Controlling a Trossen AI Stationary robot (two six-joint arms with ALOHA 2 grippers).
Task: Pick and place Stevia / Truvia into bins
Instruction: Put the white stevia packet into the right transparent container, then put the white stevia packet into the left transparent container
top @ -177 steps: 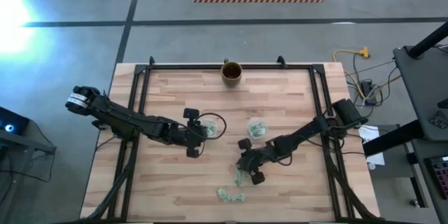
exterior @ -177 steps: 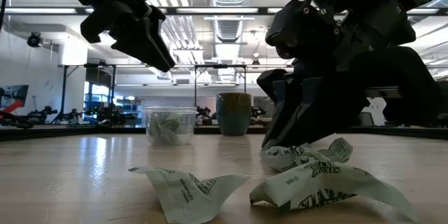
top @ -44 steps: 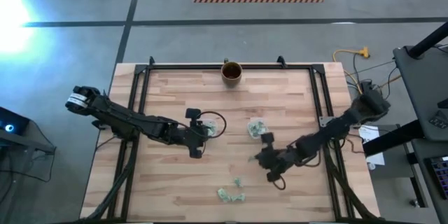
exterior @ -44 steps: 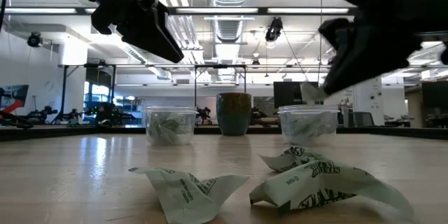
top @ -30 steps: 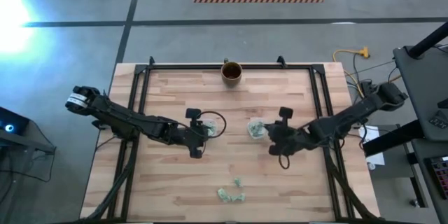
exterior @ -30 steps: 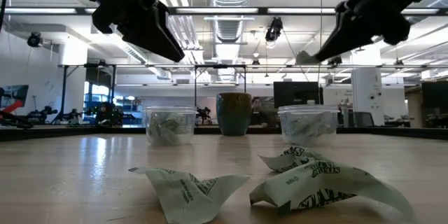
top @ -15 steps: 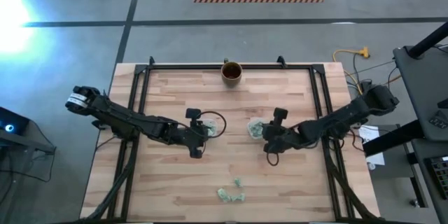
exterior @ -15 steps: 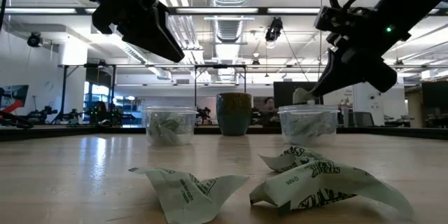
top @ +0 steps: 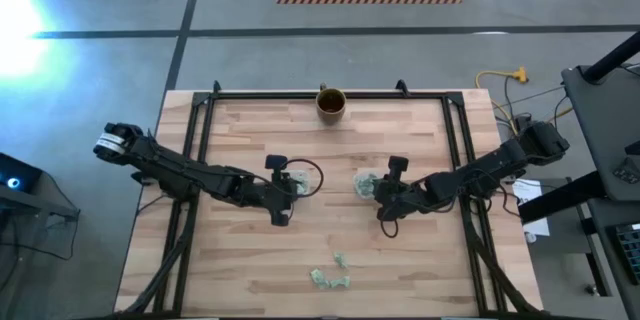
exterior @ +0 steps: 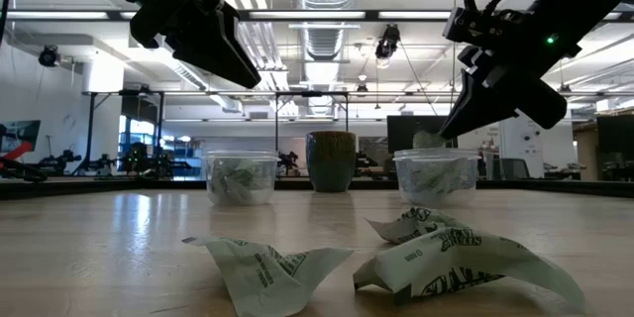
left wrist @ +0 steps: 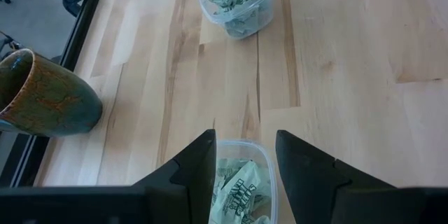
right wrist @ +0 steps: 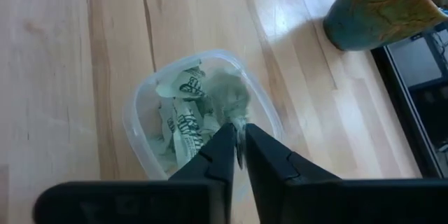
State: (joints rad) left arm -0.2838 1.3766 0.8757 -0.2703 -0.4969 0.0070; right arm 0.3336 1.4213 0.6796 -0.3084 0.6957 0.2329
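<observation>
Two clear cups stand mid-table, both with green-and-white packets inside. My left gripper [left wrist: 245,161] hovers open above the left cup [top: 297,182], a finger on either side of the left cup [left wrist: 241,182] without touching. My right gripper [right wrist: 238,147] is shut on one crumpled packet over the right cup [right wrist: 203,112], the right cup [top: 366,184] lying just left of my right gripper [top: 378,191]. Three loose packets lie near the table's near edge: one packet [exterior: 267,267], a second packet [exterior: 456,263] and a third packet [exterior: 416,226]. My right gripper pinches the crumpled packet [right wrist: 227,101] between its two fingertips, by the edge nearest them. The fingers slant down from the table's right side. The packet sticks out past the tips, lifted clear, with the packet [exterior: 426,139] level with the right cup's rim [exterior: 436,155].
A brown-gold mug [top: 331,102] stands at the far edge, behind both cups. The loose packets [top: 331,278] lie near the table's near edge, with bare wood around them. A black frame rail [top: 455,130] runs along the table's sides.
My right gripper has moved toward the table's far side and right and come up, still shut on its packet. The packet has risen from near the table top to the right cup's rim. My left arm has kept still.
</observation>
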